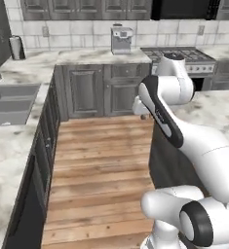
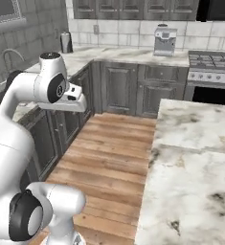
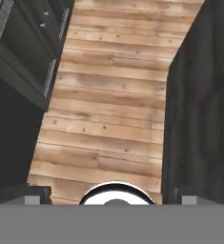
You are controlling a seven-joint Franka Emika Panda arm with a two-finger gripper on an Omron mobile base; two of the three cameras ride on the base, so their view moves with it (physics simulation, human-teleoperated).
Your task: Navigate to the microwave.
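At the top edge of both base views, above the stove [image 1: 184, 53], hangs the microwave [image 1: 184, 8] — a wide black box set among the upper cabinets, well apart from the robot across the wooden floor [image 1: 101, 165]. The driving step looks barely begun: the base sits in the aisle between the sink [image 1: 11, 102] counter and the marble island [image 2: 195, 158], so the next move calls for rolling forward and to the right. The gripper [image 3: 108, 199] points down at the floor — its tips stand wide apart, holding nothing.

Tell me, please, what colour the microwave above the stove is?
Black; the microwave shows best in the left base view, at the top edge above the stove.
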